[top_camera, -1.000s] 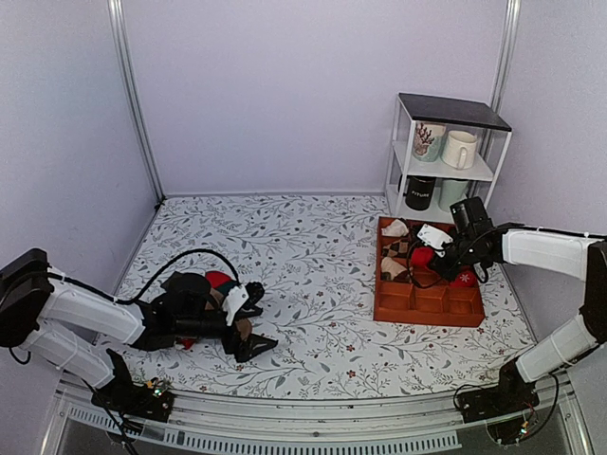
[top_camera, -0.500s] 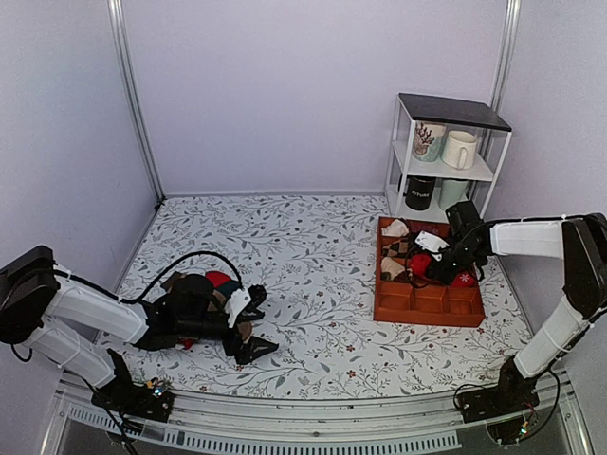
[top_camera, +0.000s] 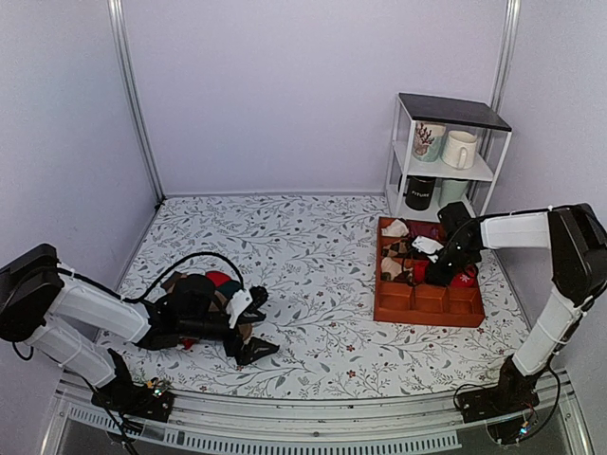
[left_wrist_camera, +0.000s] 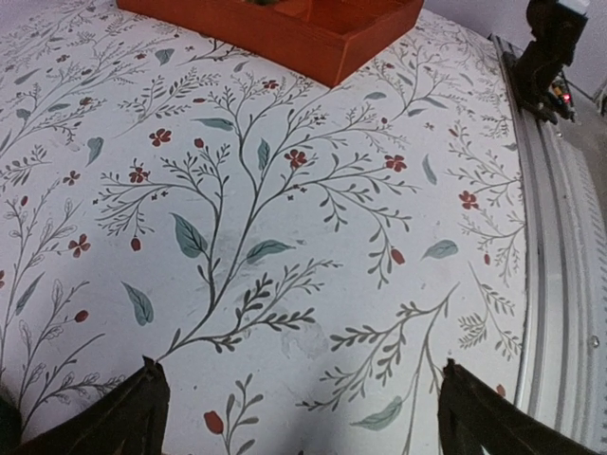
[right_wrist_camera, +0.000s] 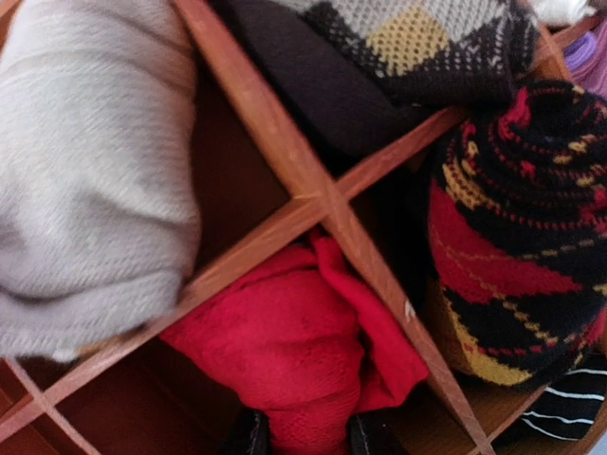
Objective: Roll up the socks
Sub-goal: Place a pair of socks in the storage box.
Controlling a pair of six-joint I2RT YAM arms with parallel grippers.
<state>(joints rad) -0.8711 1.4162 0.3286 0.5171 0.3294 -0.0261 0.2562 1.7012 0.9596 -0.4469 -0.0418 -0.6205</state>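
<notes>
The red socks (right_wrist_camera: 303, 351) are a bunched roll pushed into one compartment of the orange tray (right_wrist_camera: 285, 156). My right gripper (right_wrist_camera: 308, 438) is shut on their lower end, a dark finger on each side. From above, that gripper (top_camera: 424, 265) reaches down into the tray's (top_camera: 427, 313) middle row, with a bit of the red socks (top_camera: 418, 273) showing to its left. No pale end shows. My left gripper (top_camera: 258, 322) lies low over the tablecloth at the near left, jaws wide apart. In its own view the left gripper (left_wrist_camera: 303, 417) has only bare cloth between its fingers.
Neighbouring compartments hold a grey roll (right_wrist_camera: 85, 190), a black-red-yellow striped roll (right_wrist_camera: 512, 246) and an argyle roll (right_wrist_camera: 417, 38). A loose pile with red, tan and green socks (top_camera: 216, 282) lies behind the left wrist. A white shelf with mugs (top_camera: 446, 152) stands behind the tray.
My right arm has swung in and its gripper has sunk a little leftward and lower into the tray with the red socks. The left arm has barely shifted.
</notes>
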